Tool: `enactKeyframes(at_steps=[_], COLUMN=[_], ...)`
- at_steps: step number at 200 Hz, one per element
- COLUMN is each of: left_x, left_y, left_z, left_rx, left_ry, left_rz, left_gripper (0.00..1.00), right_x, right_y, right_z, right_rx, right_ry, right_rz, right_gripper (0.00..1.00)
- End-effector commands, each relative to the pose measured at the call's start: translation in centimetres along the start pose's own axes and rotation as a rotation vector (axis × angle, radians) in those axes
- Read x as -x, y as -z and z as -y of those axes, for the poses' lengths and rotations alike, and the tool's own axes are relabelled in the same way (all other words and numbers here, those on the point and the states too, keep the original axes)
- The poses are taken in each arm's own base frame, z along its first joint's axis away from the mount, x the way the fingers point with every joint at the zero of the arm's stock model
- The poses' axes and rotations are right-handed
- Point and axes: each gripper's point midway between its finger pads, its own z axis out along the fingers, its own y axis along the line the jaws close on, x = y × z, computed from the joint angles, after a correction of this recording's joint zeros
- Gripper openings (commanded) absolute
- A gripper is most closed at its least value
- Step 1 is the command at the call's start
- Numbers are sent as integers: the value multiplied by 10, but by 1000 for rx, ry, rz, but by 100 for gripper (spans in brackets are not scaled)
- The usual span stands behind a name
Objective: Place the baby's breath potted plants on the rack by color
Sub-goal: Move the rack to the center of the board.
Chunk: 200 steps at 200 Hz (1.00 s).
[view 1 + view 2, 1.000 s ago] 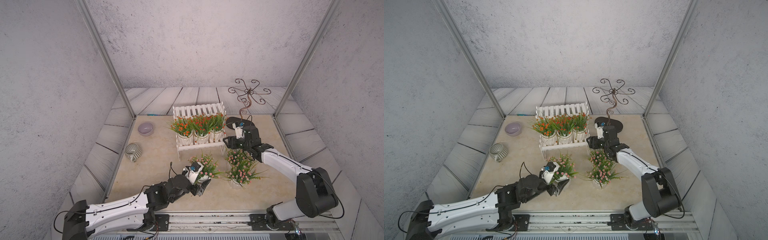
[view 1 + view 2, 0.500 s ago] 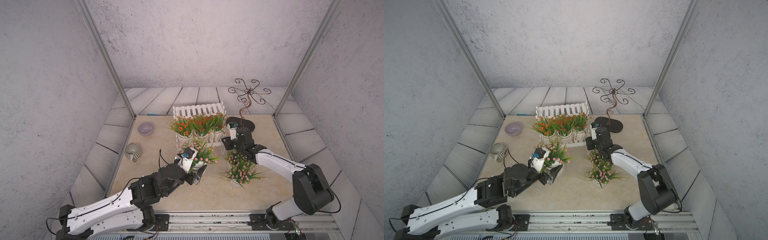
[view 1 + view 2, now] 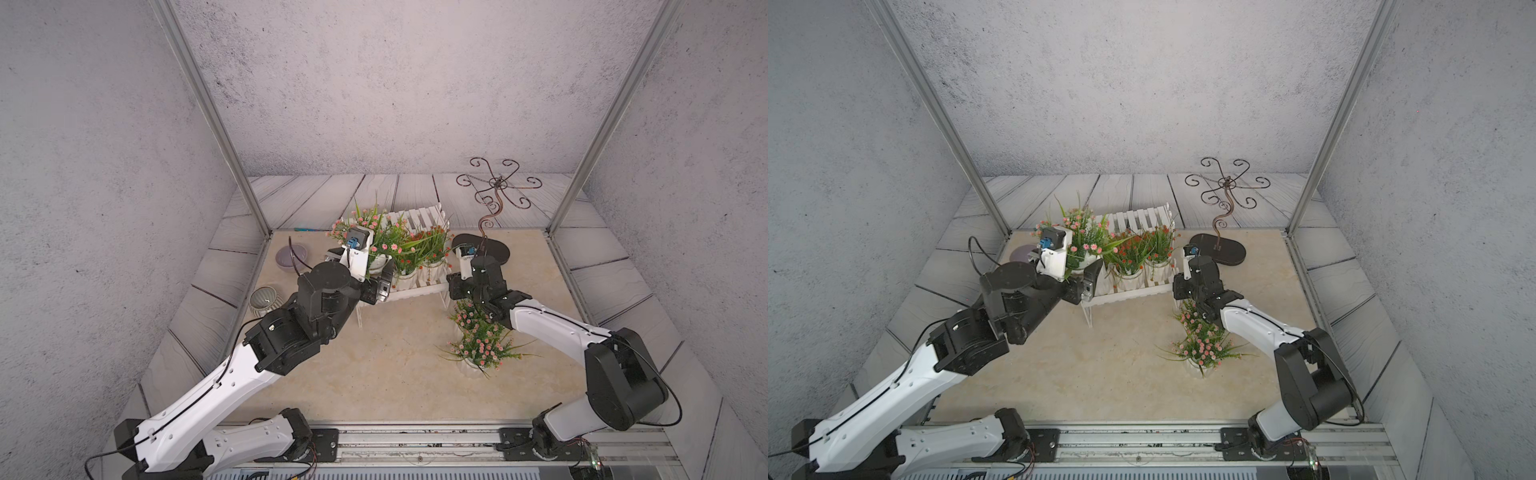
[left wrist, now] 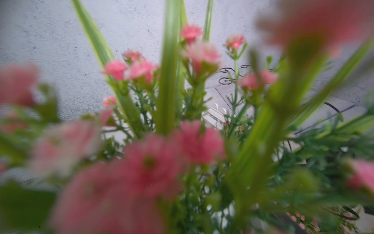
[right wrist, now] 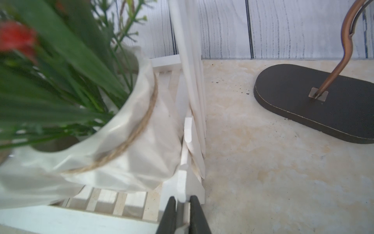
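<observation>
While our right gripper point(image 5: 181, 204) pinches the white slatted wooden rack point(image 3: 419, 286) (bracing, we judge), our left gripper point(image 3: 374, 272), clamped on a pink-flowered white-potted plant point(image 3: 388, 248), must seat it leftmost.

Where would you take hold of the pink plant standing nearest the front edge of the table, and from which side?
Grip its white pot low on the wall, jaws level, coming from the front. The leaves fan wide over the rim, so a reach from above would likely crush them, and a second pink plant stands close behind.
</observation>
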Motion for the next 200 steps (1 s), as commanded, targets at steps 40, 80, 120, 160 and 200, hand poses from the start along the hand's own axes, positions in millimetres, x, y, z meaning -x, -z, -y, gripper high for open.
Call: enactKeyframes(at_steps=[40, 80, 120, 160, 200], left_x=[41, 43, 43, 40, 34], left_y=[-40, -73, -107, -134, -155], left_z=[-27, -46, -59, -71, -82], left_rx=[10, 41, 54, 74, 99], left_ry=[82, 112, 125, 126, 124], left_rz=[61, 58, 56, 51, 42], left_gripper=[65, 65, 65, 65, 65], right_x=[-30, -39, -46, -56, -61], right_y=[11, 15, 21, 26, 30], right_z=[-9, -9, -12, -11, -13], right_rx=[15, 5, 4, -6, -7], right_ry=[29, 28, 26, 28, 31], right_rz=[-72, -80, -89, -101, -103], right_gripper=[5, 2, 1, 2, 3])
